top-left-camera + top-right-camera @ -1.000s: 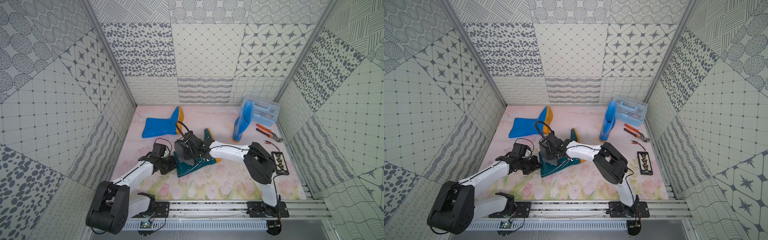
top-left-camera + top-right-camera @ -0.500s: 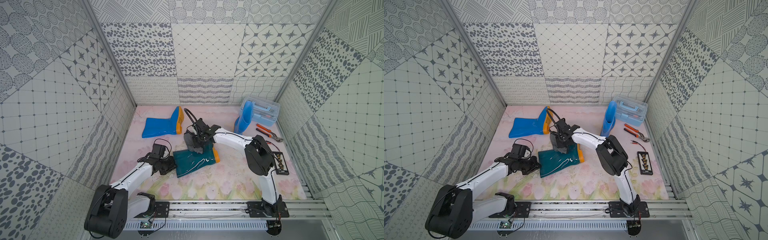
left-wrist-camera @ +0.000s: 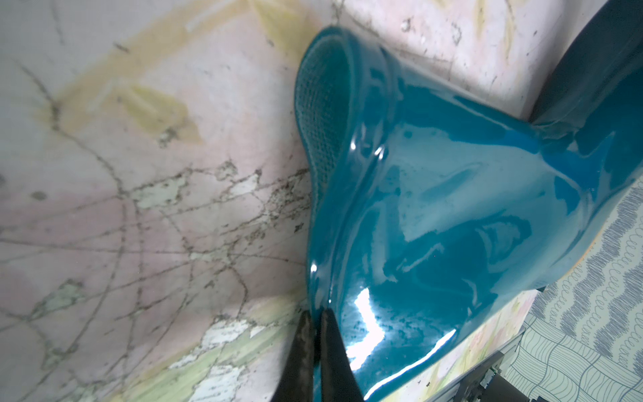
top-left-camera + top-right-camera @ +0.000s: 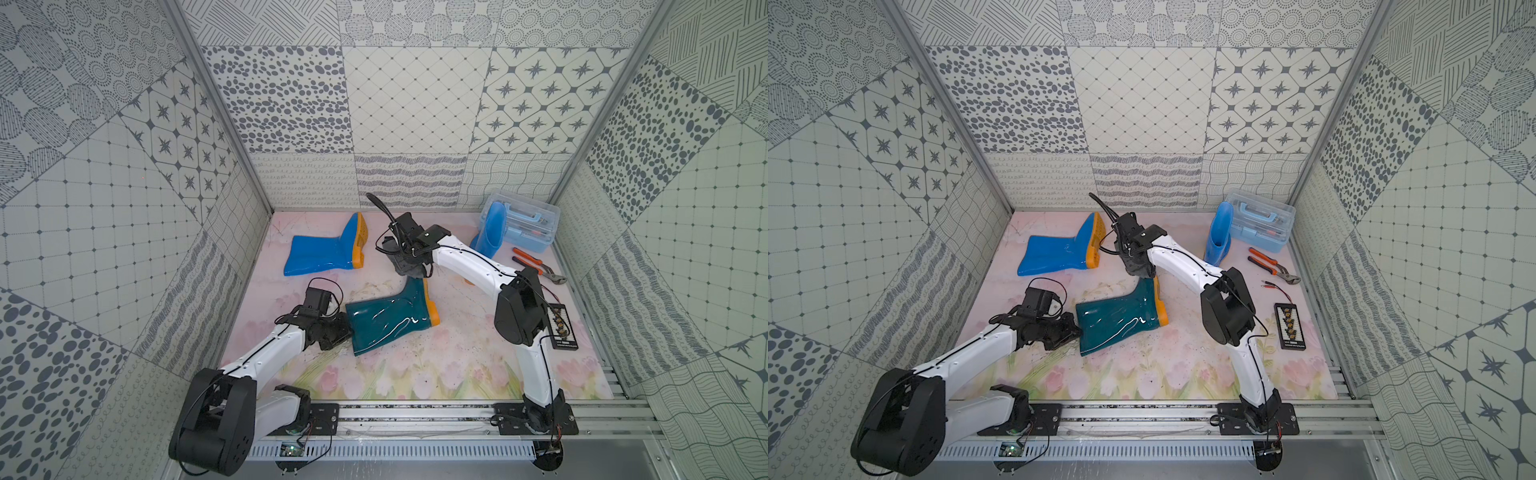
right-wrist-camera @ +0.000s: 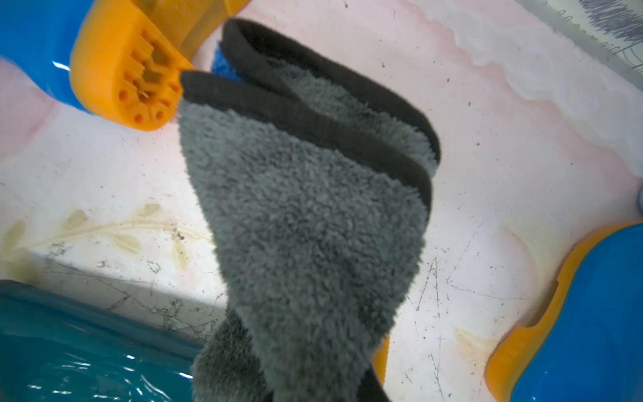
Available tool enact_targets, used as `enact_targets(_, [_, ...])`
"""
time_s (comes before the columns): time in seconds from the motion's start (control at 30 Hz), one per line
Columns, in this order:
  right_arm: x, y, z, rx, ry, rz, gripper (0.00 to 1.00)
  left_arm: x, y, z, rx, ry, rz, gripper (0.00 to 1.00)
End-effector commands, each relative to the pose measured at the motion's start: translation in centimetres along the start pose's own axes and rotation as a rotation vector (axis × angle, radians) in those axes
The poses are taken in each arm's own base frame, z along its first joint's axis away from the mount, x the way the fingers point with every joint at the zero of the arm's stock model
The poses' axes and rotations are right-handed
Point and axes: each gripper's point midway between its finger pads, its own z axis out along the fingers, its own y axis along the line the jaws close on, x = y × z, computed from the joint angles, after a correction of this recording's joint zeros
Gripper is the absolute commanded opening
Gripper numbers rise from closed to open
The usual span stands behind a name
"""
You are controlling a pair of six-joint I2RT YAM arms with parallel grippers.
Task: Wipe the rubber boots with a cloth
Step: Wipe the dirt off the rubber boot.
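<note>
The teal boot (image 4: pixel 390 320) lies on its side in the middle of the floral mat (image 4: pixel 415 370), with its shaft mouth facing left and its orange sole facing right. The left gripper (image 3: pixel 315 322) is clenched on the rim of the shaft. Just beyond the boot's foot the grey cloth (image 5: pixel 306 226) hangs folded from the right gripper (image 4: pixel 405 259), which grasps it. Whether the cloth touches the boot cannot be told. A lying blue boot (image 4: pixel 320 255) is at far left, its sole close to the cloth. A standing blue boot (image 4: pixel 490 232) at far right touches a clear toolbox (image 4: pixel 530 224). Orange-handled pliers (image 4: pixel 536 266) and a black connector board (image 4: pixel 561 328) lie along the right edge.
</note>
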Motion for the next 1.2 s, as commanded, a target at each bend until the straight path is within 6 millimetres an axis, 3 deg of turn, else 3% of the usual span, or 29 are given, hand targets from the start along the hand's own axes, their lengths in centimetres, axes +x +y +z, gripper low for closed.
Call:
enact_targets(0.0, [4.6, 3.0, 1.8, 0.026, 0.15, -0.152, 0.0, 1.0, 1.6, -0.1, -0.07, 0.032, -0.008, 0.0])
enact_targets(0.1, [6.5, 5.8, 1.7, -0.072, 0.187, -0.108, 0.0, 1.1, 1.4, -0.1, -0.065, 0.036, -0.008, 0.0])
enact_targets(0.2, [7.1, 9.1, 0.9, -0.248, 0.183, 0.024, 0.0, 1.2, 1.3, -0.1, -0.063, 0.036, -0.008, 0.0])
enact_targets(0.43, [3.9, 17.0, -2.2, -0.562, 0.08, 0.243, 0.0, 1.1, 1.1, 0.3, -0.054, 0.04, -0.013, 0.0])
enact_targets(0.5, [3.3, 18.3, -2.2, -0.603, 0.064, 0.275, 0.0, 1.1, 1.0, 0.3, -0.05, 0.039, -0.011, 0.0])
enact_targets(0.63, [4.5, 19.2, -1.3, -0.598, 0.086, 0.288, 0.0, 1.0, 0.9, 0.1, -0.051, 0.031, -0.009, 0.0])
enact_targets(0.77, [6.8, 16.5, -0.8, -0.497, 0.091, 0.281, 0.0, 1.1, 1.2, 0.1, -0.06, 0.034, -0.007, 0.0])
enact_targets(1.0, [9.0, 5.0, -1.8, -0.261, 0.015, 0.387, 0.0, 1.3, 1.5, 0.1, -0.068, 0.033, -0.006, 0.0])
enact_targets(1.1, [9.6, 2.6, -2.7, -0.192, -0.02, 0.395, 0.0, 1.4, 1.6, 0.2, -0.072, 0.036, -0.008, 0.0])
enact_targets(1.17, [10.0, 2.4, -3.0, -0.183, -0.024, 0.402, 0.0, 1.4, 1.6, 0.3, -0.07, 0.041, -0.01, 0.0])
